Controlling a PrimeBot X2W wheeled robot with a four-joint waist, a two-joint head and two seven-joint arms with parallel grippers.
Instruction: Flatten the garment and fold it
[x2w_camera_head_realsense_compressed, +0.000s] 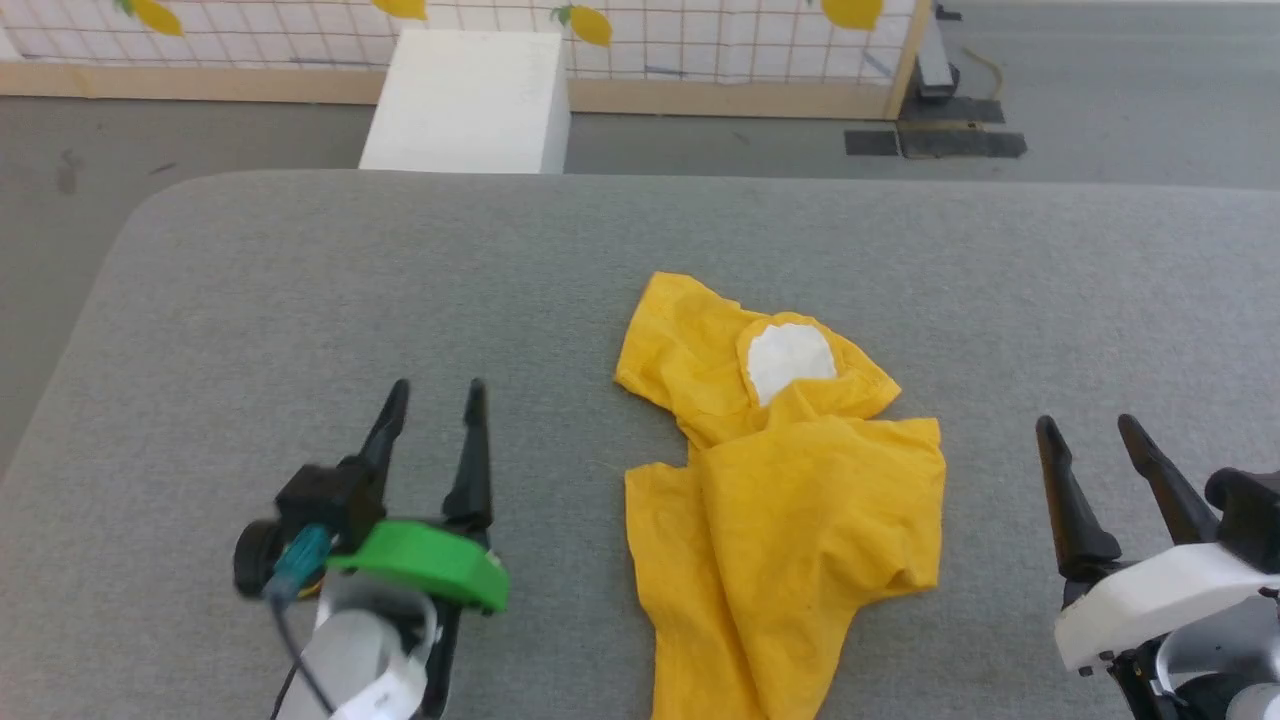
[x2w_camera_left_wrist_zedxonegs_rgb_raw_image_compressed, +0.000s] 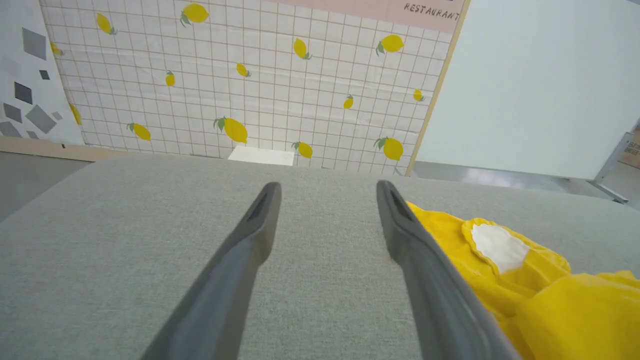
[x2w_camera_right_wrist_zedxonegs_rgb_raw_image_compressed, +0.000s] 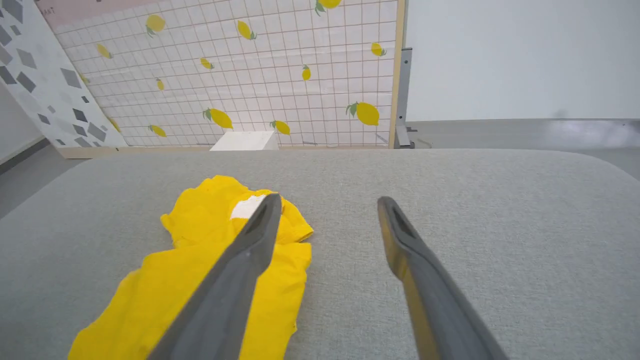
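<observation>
The garment (x2w_camera_head_realsense_compressed: 790, 500) is a mustard-yellow T-shirt lying crumpled and partly doubled over itself in the middle of the grey table (x2w_camera_head_realsense_compressed: 300, 300). A white patch (x2w_camera_head_realsense_compressed: 790, 360) shows inside its neck at the far end. My left gripper (x2w_camera_head_realsense_compressed: 435, 398) hovers open to the left of the garment, apart from it. My right gripper (x2w_camera_head_realsense_compressed: 1088, 430) stands open to the right of it, also apart, with nothing between its fingers. The left wrist view has the garment (x2w_camera_left_wrist_zedxonegs_rgb_raw_image_compressed: 525, 270) at the right of the fingers; in the right wrist view the garment (x2w_camera_right_wrist_zedxonegs_rgb_raw_image_compressed: 200, 270) lies to the left.
A white box (x2w_camera_head_realsense_compressed: 470, 100) stands on the floor beyond the table's far edge. Behind it runs a lemon-patterned grid panel (x2w_camera_head_realsense_compressed: 700, 40) in a wooden frame. The table's rounded far-left corner (x2w_camera_head_realsense_compressed: 160, 200) drops to grey floor.
</observation>
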